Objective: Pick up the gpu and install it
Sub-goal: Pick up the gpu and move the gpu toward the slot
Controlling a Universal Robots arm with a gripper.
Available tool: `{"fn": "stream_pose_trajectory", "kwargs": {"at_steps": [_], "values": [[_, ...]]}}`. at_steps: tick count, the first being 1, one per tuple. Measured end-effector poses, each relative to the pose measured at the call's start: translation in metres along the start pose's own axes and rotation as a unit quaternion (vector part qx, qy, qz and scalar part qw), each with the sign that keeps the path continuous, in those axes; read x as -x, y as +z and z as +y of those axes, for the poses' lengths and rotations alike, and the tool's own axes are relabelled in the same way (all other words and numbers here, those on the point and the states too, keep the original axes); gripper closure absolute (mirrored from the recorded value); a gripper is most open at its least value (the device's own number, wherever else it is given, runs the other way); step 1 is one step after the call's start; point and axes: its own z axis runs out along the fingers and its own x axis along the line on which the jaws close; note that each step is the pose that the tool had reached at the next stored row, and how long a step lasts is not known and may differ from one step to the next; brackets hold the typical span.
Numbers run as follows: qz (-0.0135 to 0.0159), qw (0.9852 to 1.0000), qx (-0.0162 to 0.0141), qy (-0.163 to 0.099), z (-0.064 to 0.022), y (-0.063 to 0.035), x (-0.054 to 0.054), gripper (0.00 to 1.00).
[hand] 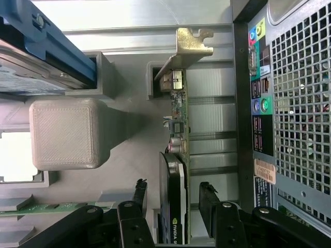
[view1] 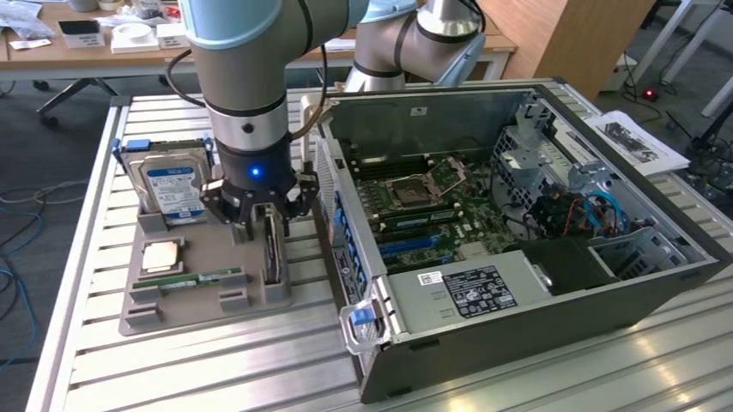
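Wrist view | claw point(hand: 173, 185) spread astride gpu point(hand: 176, 155) | gpu upright in tray point(hand: 129, 139)

The place is taken to be a robotics lab or test workshop. A grey-and-blue robot arm point(view1: 246, 60) is set up over a table point(view1: 172, 369) built of ribbed aluminium profiles. An opened computer case point(view1: 641, 283) with its mainboard point(view1: 435, 206) exposed is laid on this table, beside a grey printed holder point(view1: 184, 322) stocked with computer parts. Behind, wooden desks point(view1: 69, 53) cluttered with small boxes point(view1: 132, 36) are seen, and loose cables point(view1: 17, 223) are left on the carpeted floor point(view1: 69, 154).
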Motion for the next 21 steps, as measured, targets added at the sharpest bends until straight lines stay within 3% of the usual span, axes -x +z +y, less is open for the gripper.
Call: {"fn": "stream_pose_trajectory", "kwargs": {"at_steps": [21], "values": [[0.0,1.0,0.0001,0.0,0.0003,0.0091,-0.0009,0.47]]}}
